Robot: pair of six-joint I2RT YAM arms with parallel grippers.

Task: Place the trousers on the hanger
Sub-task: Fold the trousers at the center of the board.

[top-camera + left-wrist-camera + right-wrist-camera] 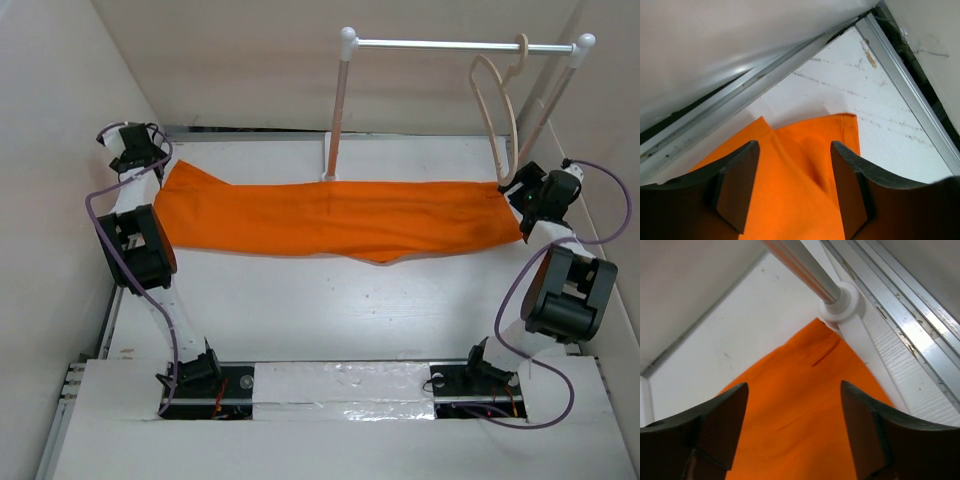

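Looking down from the top camera, you have the trousers [330,215] laid flat on the table [330,320] as one long orange band, running from about 9 o'clock to 3 o'clock across the far half. The hanger [497,110] is not on them. It hangs by its hook from the rod of the white rack [460,45] at roughly 1 o'clock, close to the rod's right end. Your left gripper [795,150] sits at the band's 9 o'clock end. Its wrist camera shows both fingers spread apart, with a folded corner of orange cloth lying loose on the table between and beyond them, so it is released and pinching nothing. Your right gripper [794,387] is at the 3 o'clock end and is also released, its fingers wide apart over smooth fabric. Through that wrist camera, the white foot of a rack post [840,302] stands just at the corner of the cloth, at about 12 o'clock from the fingertips.
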